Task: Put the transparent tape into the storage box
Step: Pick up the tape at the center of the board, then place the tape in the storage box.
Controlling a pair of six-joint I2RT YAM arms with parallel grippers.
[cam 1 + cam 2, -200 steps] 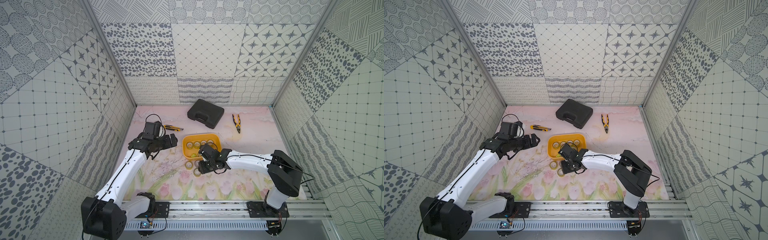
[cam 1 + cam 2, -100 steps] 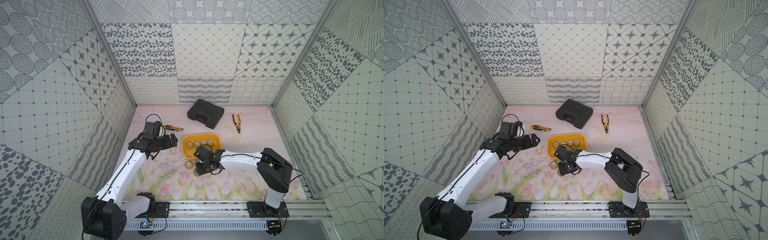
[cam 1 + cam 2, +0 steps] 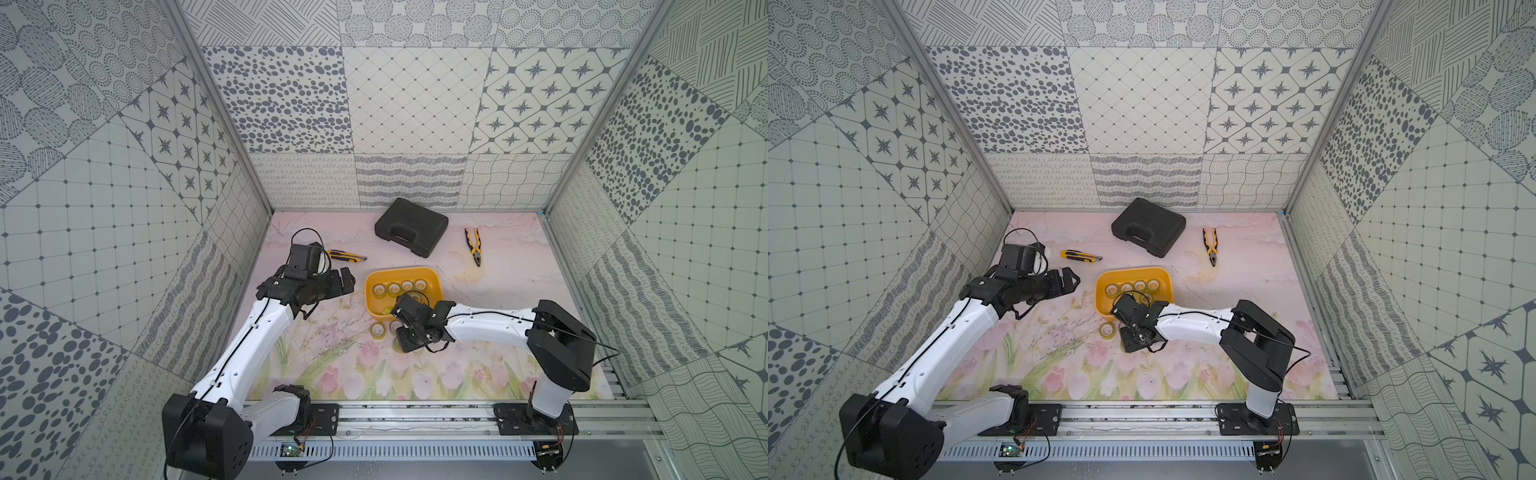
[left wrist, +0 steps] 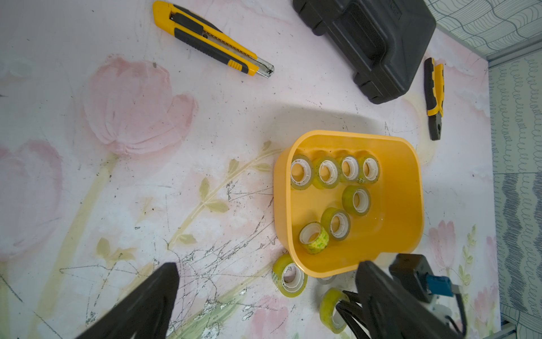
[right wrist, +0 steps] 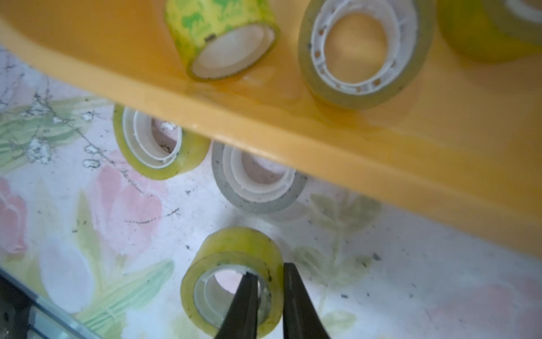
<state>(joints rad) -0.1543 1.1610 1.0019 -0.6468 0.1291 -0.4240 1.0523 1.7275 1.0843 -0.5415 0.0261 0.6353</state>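
While seven rolls of transparent tape are sitting inside the yellow storage box, four of them lining its far wall, the right gripper is pinching another tape roll down at the flowered table, just outside the box's near rim. One black fingertip is reaching into the pale core while its partner is pressing the yellowish outer face, so the jaws are clamping tight on the roll's wall. Whether the roll is resting on the table or hanging just clear of it cannot be told. Two loose rolls are lying flat beside it, tucked against the box and partly under its rim. Off to the box's left, the left gripper is hovering with its jaws spread wide, grasping nothing. A black toolcase, yellow-handled pliers and a utility knife are lying farther back on the table.
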